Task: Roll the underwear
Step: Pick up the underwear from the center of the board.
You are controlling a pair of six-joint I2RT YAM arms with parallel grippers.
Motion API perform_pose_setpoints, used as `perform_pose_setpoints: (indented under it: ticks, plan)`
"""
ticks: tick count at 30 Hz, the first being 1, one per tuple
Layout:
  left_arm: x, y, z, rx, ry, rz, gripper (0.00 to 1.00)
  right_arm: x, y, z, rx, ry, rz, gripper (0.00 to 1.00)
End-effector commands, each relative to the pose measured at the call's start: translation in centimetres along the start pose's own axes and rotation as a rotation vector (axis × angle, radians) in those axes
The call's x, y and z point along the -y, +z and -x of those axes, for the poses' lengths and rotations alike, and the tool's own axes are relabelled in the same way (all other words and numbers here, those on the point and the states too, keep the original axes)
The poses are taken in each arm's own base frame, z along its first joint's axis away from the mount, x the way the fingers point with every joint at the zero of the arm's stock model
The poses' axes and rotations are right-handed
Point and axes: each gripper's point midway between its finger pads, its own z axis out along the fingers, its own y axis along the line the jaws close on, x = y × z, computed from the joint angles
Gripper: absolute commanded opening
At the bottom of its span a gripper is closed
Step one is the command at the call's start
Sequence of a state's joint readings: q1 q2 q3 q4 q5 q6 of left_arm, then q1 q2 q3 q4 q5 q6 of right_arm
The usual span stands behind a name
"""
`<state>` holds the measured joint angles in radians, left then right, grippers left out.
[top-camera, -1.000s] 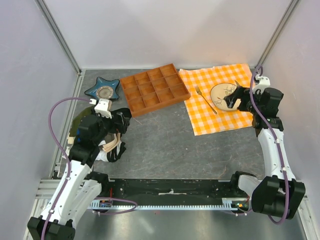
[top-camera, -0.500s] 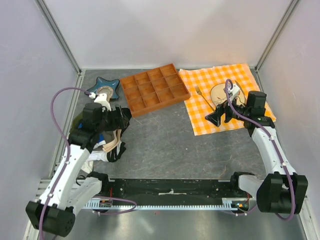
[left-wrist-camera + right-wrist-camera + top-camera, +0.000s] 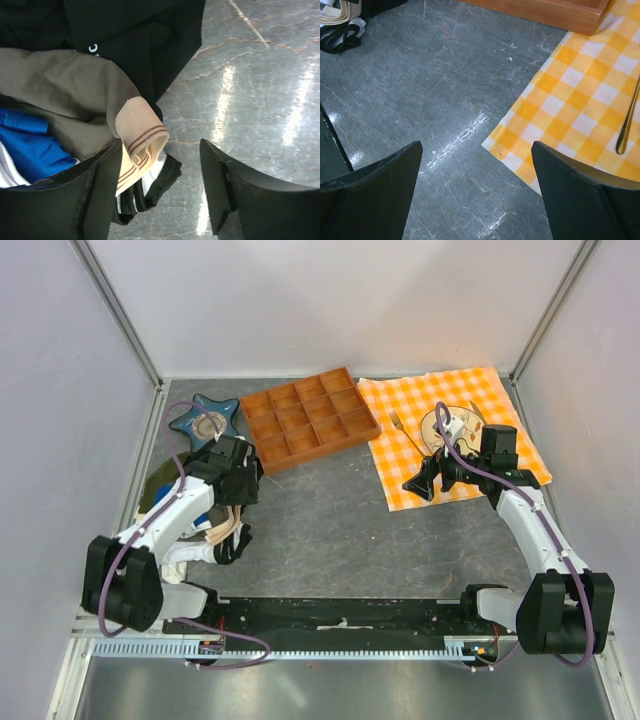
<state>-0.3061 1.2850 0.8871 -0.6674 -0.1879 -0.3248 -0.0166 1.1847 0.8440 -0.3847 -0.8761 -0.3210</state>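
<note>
Left wrist: my left fingers [image 3: 225,195] are closing near the underwear [image 3: 65,90], beside a black garment [image 3: 145,35] showing a white "C". My right fingers [image 3: 375,190] are gaping above the desk [image 3: 445,100].

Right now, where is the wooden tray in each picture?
Top external: the tray sits at the back middle of the table, just left of the checked cloth.
Left wrist: not in it.
Right wrist: only its side wall shows, along the top edge, right of centre.
Shared landmark: the clothes pile, at the left in the top view, filling the left wrist view's left half, and in the right wrist view's top-left corner.
</note>
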Motion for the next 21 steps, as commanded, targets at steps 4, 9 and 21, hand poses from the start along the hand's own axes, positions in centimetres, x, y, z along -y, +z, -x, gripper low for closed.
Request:
perform_pose_setpoints:
  ticks: [4,9,21]
  plan:
    - [-1.4,0.6,1.3,-0.001,0.02,0.152,0.29,-0.5,-0.3,1.7,0.028,-0.066,0.02,0.98]
    - [-2.4,-0.9,2.6,0.054,0.025,0.2,0.02,-0.7,-0.3,1.7,0.025,-0.069,0.029,0.98]
    - [1.7,-14.0,7.7,0.331,0.103,-0.155,0.02,-1.2,-0.5,1.9,0.032,-0.081,0.046,0.98]
